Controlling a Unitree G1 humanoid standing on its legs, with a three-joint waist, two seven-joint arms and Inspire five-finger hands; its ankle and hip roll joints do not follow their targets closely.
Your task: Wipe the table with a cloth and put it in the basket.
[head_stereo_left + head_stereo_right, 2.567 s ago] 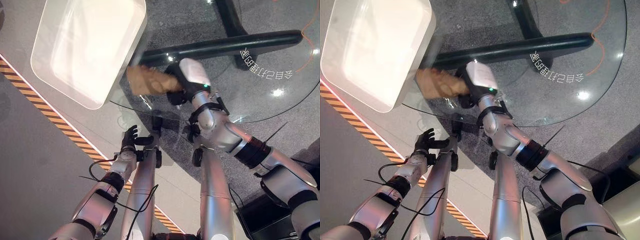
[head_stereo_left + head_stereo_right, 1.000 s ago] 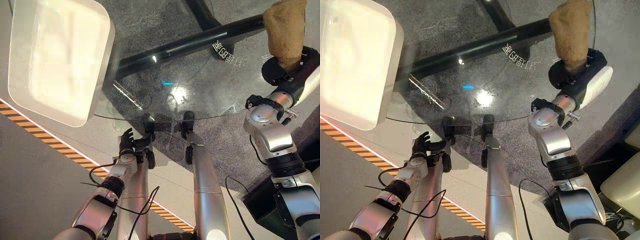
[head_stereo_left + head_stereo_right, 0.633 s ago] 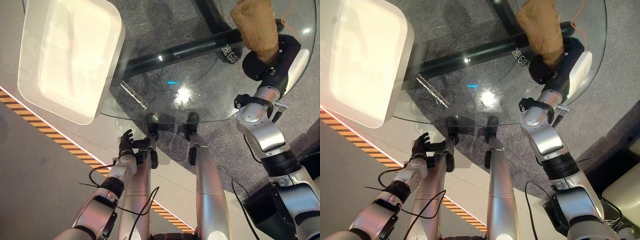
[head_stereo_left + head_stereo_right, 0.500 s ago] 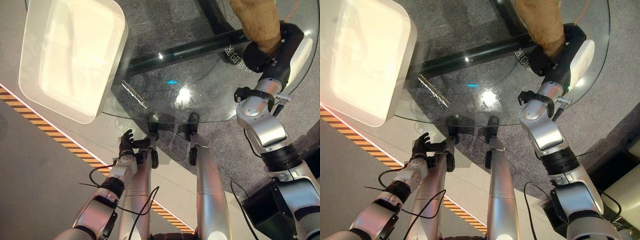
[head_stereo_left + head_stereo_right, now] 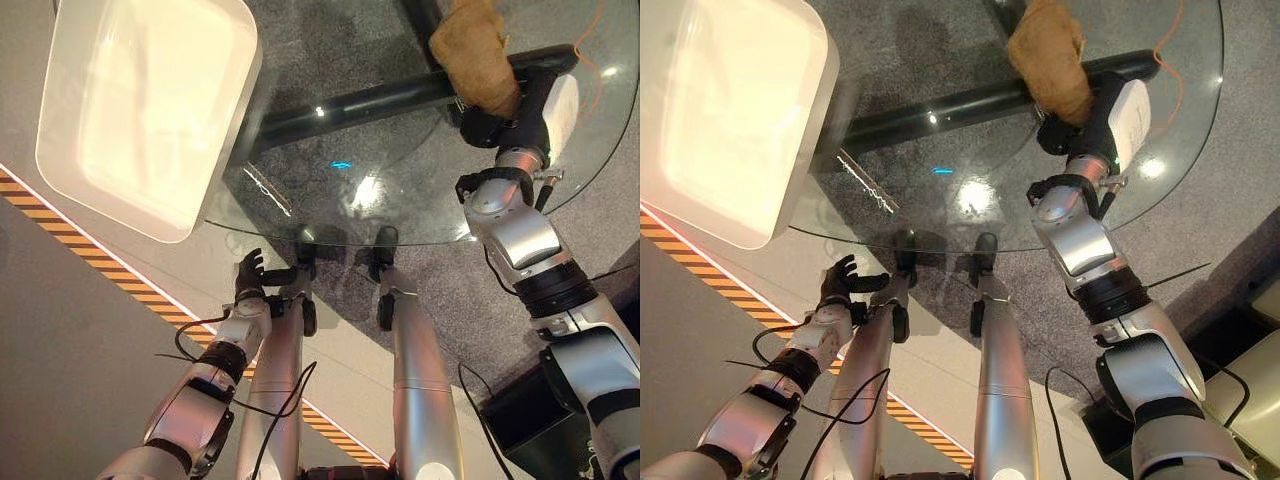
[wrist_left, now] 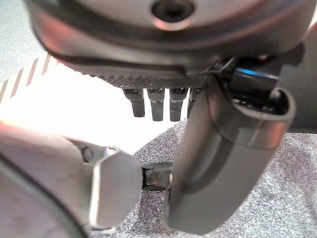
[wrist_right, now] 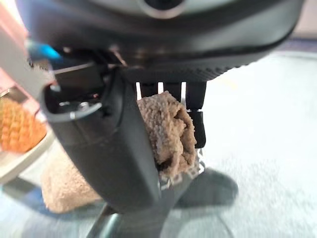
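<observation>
A brown cloth (image 5: 478, 55) lies bunched on the round glass table (image 5: 400, 195), over its far right part. My right hand (image 5: 487, 125) is shut on the cloth, just above the glass. In the right wrist view the cloth (image 7: 168, 131) is pinched between the thumb and the curled fingers. The white basket (image 5: 243, 110) stands on the table's left side, well apart from the cloth. Below the table's near edge, my left hand (image 5: 250, 275) hangs open and holds nothing, its fingers (image 6: 153, 101) straight.
The table's black base bar (image 5: 350, 105) shows through the glass, running from the basket towards the cloth. A yellow-and-black stripe (image 5: 90, 235) crosses the floor at the left. An orange textured thing (image 7: 17, 129) sits beside my right hand.
My right hand swept the cloth from beside the basket to the table's far right, then back a little to the left. The camera also shifted. The left hand stayed put.
</observation>
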